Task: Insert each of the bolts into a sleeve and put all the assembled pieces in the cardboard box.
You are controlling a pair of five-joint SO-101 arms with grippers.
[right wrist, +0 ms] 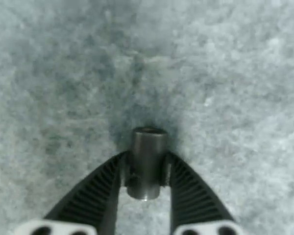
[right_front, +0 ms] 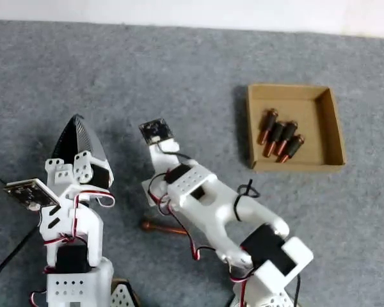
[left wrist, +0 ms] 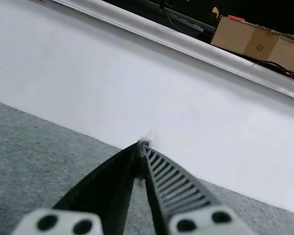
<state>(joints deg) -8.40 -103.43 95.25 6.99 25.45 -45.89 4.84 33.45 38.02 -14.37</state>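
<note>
Pinching a dark sleeve point(right wrist: 148, 139) between its two fingers, my right pincer point(right wrist: 147, 161) is spread only as wide as that sleeve, the ribbed pads pressing on its sides. The sleeve lies along the pincer's line with its open end pointing away from my wrist, low over the grey tabletop point(right wrist: 63, 73); I cannot tell whether it touches the surface. My left pincer point(left wrist: 142, 147) is pressed together, finger against finger, with its tip raised off the tabletop and aimed at the white wall point(left wrist: 137, 73) that borders the far edge.

Seen from above, a copper-coloured bolt point(right_front: 161, 226) lies flat on the tabletop between my two arms, one end running under my right arm. The cardboard box point(right_front: 252, 121) sits well apart from the bolt, on my right side and farther out. Four assembled pieces point(right_front: 278, 135) lie side by side in it, gathered toward the side facing my arms, and the box's floor shows beyond them. A broad stretch of grey tabletop runs between the box and my left pincer, and more of it reaches on to the far edge
</note>
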